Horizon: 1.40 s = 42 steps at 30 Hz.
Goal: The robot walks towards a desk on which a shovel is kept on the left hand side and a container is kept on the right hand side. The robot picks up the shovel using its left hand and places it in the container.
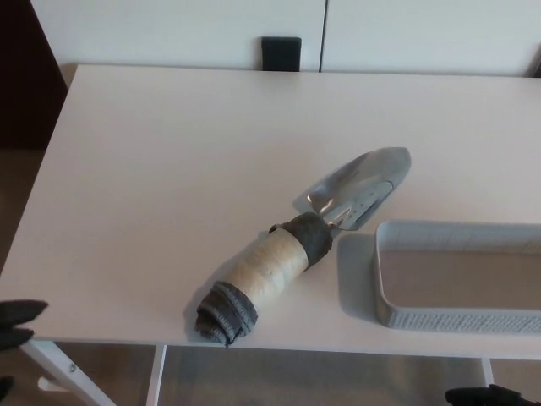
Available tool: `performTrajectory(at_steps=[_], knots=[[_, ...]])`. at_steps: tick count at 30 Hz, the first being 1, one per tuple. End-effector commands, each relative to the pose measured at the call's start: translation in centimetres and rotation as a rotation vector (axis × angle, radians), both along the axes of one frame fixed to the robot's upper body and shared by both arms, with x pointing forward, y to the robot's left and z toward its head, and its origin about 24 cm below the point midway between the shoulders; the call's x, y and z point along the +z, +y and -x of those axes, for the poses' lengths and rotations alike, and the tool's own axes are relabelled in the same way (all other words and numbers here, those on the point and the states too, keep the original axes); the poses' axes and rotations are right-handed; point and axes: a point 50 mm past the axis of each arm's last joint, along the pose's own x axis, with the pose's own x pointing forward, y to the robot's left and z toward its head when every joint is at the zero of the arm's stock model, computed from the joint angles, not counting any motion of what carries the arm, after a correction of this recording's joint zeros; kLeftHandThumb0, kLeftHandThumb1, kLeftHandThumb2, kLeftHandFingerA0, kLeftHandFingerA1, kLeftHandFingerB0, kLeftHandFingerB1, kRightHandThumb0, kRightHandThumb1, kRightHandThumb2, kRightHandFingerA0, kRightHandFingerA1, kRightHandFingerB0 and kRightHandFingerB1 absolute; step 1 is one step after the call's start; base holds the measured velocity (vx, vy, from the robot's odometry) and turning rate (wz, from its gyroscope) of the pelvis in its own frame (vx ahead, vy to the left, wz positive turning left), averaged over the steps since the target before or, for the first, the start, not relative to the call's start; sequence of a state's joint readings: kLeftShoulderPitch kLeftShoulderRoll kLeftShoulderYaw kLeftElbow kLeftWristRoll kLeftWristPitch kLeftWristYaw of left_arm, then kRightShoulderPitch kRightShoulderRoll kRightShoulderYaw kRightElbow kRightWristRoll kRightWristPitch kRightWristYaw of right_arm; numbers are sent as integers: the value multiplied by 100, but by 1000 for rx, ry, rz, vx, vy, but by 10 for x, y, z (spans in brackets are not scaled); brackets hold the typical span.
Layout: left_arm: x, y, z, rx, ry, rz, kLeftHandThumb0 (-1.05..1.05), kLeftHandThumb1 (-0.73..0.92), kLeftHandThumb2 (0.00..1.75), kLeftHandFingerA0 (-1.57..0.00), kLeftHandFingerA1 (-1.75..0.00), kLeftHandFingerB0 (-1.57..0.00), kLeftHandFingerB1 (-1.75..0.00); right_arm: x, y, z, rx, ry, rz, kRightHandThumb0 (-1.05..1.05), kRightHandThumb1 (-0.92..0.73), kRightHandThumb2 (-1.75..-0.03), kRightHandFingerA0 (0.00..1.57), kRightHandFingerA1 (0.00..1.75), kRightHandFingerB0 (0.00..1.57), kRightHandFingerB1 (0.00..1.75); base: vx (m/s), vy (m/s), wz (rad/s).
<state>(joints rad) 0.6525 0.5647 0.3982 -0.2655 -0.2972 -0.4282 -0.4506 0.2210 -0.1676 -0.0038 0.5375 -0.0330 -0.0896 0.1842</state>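
shovel (292, 245): glossy metal blade, cloth-wrapped handle; container (456, 320): matt textured plastic; desk (169, 169): smooth matt

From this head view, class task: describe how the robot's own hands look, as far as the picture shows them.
Only slivers show. The left hand appears at the picture's lower left edge as a black, matte shape with thick rounded fingers. The right hand is just a black patch at the bottom right edge. No cables, markings or forearms are visible.

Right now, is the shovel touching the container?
Apart. The head view shows a strip of bare desk between the shovel and the near left corner of the container; the blade tip sits just above the container's far rim without meeting it.
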Motion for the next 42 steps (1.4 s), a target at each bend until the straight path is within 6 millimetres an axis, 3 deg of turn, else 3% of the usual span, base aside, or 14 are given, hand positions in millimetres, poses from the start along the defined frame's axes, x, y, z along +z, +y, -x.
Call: performTrajectory(at_steps=[1,2,4,5,7,10,11,12,13,14,15,21,36,42], knots=[[102,-150,-67,-416,-531,-1,-58,43,76,-31,-57,-26,-47,4,-2,-6,-4,14,25,-3,-45,-51,67,61,52,53,9,2,13],[94,-153,-79,-389,-506,-25,-52,52,55,-30,-58,-27,-42,5,-1,-7,11,-1,28,-1,-45,-51,67,61,50,53,0,0,0],[76,-160,-101,-333,-415,-102,-58,54,56,-14,-70,-19,-55,5,-1,-8,19,-9,31,-3,-44,-51,69,60,52,53,0,0,0],[70,-163,-108,-313,-388,-132,-31,30,88,-12,-59,-13,-58,5,0,-8,20,-10,37,-2,-42,-52,69,61,52,54,0,0,0],[47,-173,-130,-260,-291,-198,-32,27,86,-10,-59,-9,-56,6,1,-11,36,-7,58,-7,-43,-51,70,60,53,53,0,0,0],[25,-184,-146,-221,-231,-273,-37,24,84,-1,-57,-1,-54,7,2,-12,43,-12,65,-7,-43,-51,70,61,53,53,0,0,0],[21,-187,-149,-215,-211,-292,-68,43,76,0,-63,-5,-56,8,2,-12,46,-13,69,-8,-43,-51,70,60,53,54,0,0,0],[14,-191,-154,-208,-178,-317,-37,24,84,-2,-57,0,-54,8,3,-12,55,-15,79,-13,-41,-51,69,60,54,54,0,0,0],[11,-194,-155,-204,-166,-323,-37,24,84,-2,-57,0,-54,8,3,-11,63,-16,87,-13,-41,-51,69,60,54,54,0,0,0],[3,-199,-159,-198,-138,-357,-69,43,79,-1,-51,-1,-49,8,3,-10,66,-15,93,-15,-40,-52,68,59,55,54,0,0,0],[-2,-202,-162,-196,-112,-375,-66,41,79,-1,-48,-1,-48,7,4,-10,69,-13,97,-16,-40,-52,68,59,55,55,0,0,0],[-24,-216,-165,-180,-19,-456,-64,39,77,0,-35,0,-36,6,4,-8,61,-18,82,-12,-41,-51,70,61,54,54,0,0,0],[-54,-226,-148,-58,32,-519,-69,44,79,0,-39,0,-38,6,6,-10,67,-17,86,-14,-41,-52,69,59,54,53,0,0,0],[-59,-223,-142,-23,6,-600,-74,49,74,0,-16,0,-20,8,6,-11,85,-11,117,-17,-41,-52,69,57,55,53,0,0,0]])
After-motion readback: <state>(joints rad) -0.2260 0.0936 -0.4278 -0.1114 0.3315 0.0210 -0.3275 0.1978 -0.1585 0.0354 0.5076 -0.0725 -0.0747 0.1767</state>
